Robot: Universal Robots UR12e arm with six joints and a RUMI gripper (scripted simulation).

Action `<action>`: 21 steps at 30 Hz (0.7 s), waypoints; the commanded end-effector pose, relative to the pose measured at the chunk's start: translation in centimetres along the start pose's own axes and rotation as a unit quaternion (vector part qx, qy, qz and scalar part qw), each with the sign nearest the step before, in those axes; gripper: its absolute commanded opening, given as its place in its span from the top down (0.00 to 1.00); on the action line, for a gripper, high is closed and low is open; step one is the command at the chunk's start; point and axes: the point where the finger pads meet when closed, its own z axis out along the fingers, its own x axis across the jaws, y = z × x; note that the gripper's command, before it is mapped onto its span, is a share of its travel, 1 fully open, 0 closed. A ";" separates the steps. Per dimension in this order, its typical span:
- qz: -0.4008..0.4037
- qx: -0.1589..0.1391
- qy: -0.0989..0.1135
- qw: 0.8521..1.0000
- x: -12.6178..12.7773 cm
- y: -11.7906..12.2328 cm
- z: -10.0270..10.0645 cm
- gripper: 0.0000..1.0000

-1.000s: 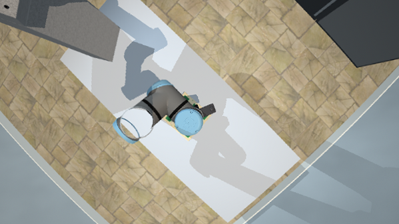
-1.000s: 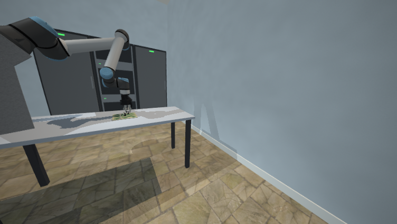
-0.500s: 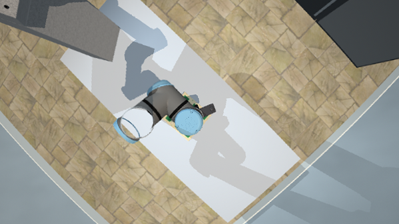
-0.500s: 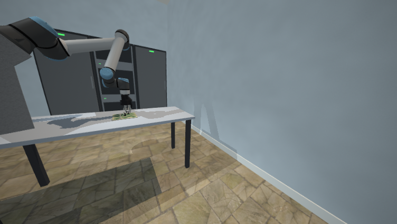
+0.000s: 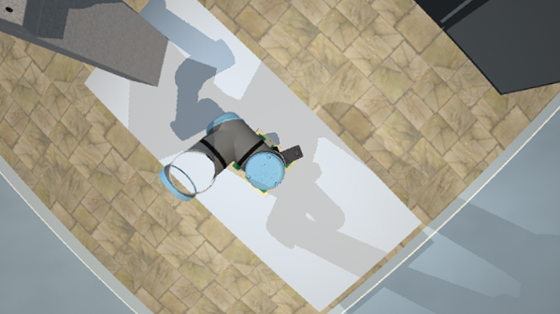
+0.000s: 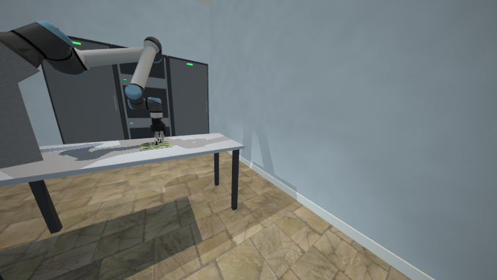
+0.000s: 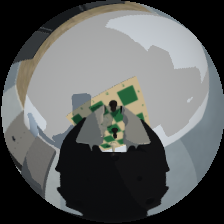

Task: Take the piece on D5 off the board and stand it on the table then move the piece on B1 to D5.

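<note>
The green and cream board (image 5: 265,193) (image 6: 146,147) (image 7: 140,92) lies on the white table (image 5: 347,185) (image 6: 114,160). In the top view the arm hides most of it. My gripper (image 6: 159,140) (image 7: 113,105) points down low over the board, its fingers partly open with a narrow gap. In the wrist view one black piece (image 7: 113,104) stands upright at the gap between the fingertips, with no clear grip on it. A second black piece (image 7: 115,132) shows between the fingers, nearer the gripper body. Square labels are too small to read, and other squares are hidden behind the fingers.
The grey arm pedestal (image 5: 105,37) (image 6: 15,125) stands at one end of the table. Dark cabinets (image 5: 532,28) (image 6: 190,100) stand beyond the table's far side. Arm shadows fall across the table top and part of the board.
</note>
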 end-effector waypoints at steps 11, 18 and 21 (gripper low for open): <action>0.000 0.000 0.000 1.000 0.0 0.0 0.0 1.00; 0.000 0.000 0.000 1.000 0.0 0.0 0.0 1.00; 0.000 0.000 0.000 1.000 0.0 0.0 0.0 1.00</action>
